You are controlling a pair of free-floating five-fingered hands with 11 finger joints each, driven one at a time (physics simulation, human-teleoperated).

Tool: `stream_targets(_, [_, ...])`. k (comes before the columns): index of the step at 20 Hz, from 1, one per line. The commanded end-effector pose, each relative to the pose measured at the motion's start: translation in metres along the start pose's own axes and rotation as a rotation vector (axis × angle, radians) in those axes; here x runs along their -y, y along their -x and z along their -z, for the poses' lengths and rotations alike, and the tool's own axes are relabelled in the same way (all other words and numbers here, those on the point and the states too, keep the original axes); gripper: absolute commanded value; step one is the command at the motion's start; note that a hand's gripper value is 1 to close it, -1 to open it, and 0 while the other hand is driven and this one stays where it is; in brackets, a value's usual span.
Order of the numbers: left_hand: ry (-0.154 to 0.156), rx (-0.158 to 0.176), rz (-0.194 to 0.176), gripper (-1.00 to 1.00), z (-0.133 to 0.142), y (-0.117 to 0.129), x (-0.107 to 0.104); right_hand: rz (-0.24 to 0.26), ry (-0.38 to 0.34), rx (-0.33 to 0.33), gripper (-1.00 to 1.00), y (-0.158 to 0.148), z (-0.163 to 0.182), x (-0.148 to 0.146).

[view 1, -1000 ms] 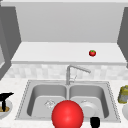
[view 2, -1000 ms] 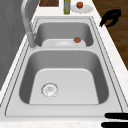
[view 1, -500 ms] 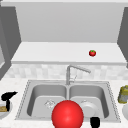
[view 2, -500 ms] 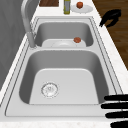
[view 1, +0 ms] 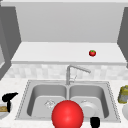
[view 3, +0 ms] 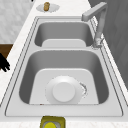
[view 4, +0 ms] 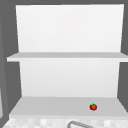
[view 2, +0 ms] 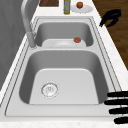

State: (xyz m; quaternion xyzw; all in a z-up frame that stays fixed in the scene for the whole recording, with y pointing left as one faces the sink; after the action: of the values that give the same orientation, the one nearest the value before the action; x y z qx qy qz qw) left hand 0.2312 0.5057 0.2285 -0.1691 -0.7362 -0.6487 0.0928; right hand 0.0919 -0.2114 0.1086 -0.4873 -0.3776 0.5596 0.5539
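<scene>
My left hand (view 1: 10, 97) hovers over the counter left of the sink (view 1: 25, 100), above a small plate (view 1: 3, 113). In the left side view its straight fingers (view 2: 117, 102) reach across the front rim of the near basin (view 2: 27, 82); it is open and holds nothing. Low in front of the right basin hangs my right hand (view 1: 95, 122), beyond the counter's front edge (view 2: 110, 18) (view 3: 3, 62), with fingers relaxed and nothing in it. A white plate (view 3: 63, 92) lies in the right basin.
A big red ball (view 1: 67, 114) fills the lower middle of the front view. A small red-brown thing (view 2: 77, 39) sits by the plate in the right basin. A tomato (view 4: 93, 107) is on the shelf. On the right counter stand a yellow-green bottle (view 1: 123, 94) and a plate (view 2: 85, 9).
In the left side view, the left hand's fingers have moved up the picture, over the front rim of the near basin. The right hand has stayed still.
</scene>
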Motion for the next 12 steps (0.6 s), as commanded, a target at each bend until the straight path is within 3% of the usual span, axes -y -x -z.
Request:
stream_targets(1, [0.061, -0.008, 0.032, -1.00, 0.022, -0.007, 0.002, 0.000, 0.000, 0.000, 0.00, 0.000, 0.000, 0.000])
stream_targets(12, [0.080, -0.029, 0.033, -1.00, 0.079, -0.030, 0.020, 0.000, 0.000, 0.000, 0.00, 0.000, 0.000, 0.000])
